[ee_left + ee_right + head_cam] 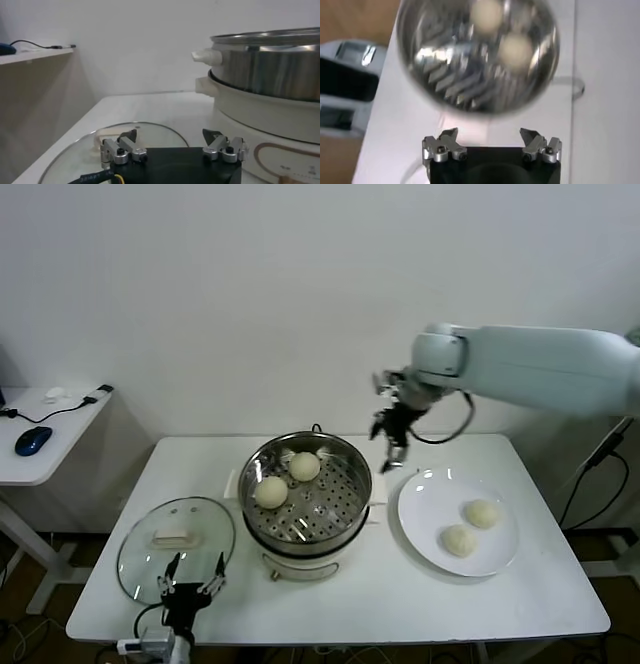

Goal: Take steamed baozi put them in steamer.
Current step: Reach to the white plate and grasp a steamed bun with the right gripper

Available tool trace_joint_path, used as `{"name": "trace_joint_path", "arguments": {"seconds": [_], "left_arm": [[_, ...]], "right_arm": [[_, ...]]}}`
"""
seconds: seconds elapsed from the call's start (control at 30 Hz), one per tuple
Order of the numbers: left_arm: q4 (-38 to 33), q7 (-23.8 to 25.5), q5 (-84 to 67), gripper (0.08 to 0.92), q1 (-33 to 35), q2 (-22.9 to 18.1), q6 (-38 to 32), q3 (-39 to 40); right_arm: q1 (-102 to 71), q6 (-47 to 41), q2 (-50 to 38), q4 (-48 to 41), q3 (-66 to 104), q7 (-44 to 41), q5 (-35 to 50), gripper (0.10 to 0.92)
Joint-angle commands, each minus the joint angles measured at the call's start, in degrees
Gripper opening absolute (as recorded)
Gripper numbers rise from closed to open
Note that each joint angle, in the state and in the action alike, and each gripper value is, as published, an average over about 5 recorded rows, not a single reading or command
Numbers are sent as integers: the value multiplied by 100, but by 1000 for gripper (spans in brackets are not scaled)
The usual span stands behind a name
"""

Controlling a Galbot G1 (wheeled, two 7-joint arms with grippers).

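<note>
Two steamed baozi (305,466) (271,492) lie on the perforated tray inside the shiny steamer (350,459) at the table's middle; the right wrist view shows them as two pale blurs (487,14) (517,50). Two more baozi (482,513) (459,540) rest on the white plate (420,499) to the right. My right gripper (392,439) hangs open and empty above the table between steamer and plate. My left gripper (192,579) sits open and empty at the front left, over the near edge of the glass lid (150,544), with the steamer (270,70) beside it.
The glass lid with a cream handle (173,538) lies flat at the front left. A side desk (60,424) with a blue mouse (32,440) and cables stands to the left of the table. A black cable (590,484) hangs at the right.
</note>
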Motion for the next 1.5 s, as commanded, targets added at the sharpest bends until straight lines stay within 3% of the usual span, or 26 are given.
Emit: {"name": "trace_joint_path", "arguments": {"seconds": [0.03, 0.2, 0.53, 1.17, 1.5], "left_arm": [[-2, 2, 5, 823, -6, 0, 2, 6], [31, 2, -15, 823, -14, 15, 4, -25], [44, 0, 3, 823, 24, 30, -6, -53], [22, -7, -1, 823, 81, 1, -32, -38], [24, -15, 26, 823, 105, -11, -54, 3]], "right_arm": [[-1103, 115, -2052, 397, 77, 62, -1409, 823], [-2361, -25, -2066, 23, 1201, 244, -1858, 823], [-3361, -250, -1475, -379, 2063, 538, -1977, 823], [-3746, -258, -1039, -777, 2435, 571, -2151, 818], [-3413, -203, -1134, -606, 2341, 454, -2177, 670]]}}
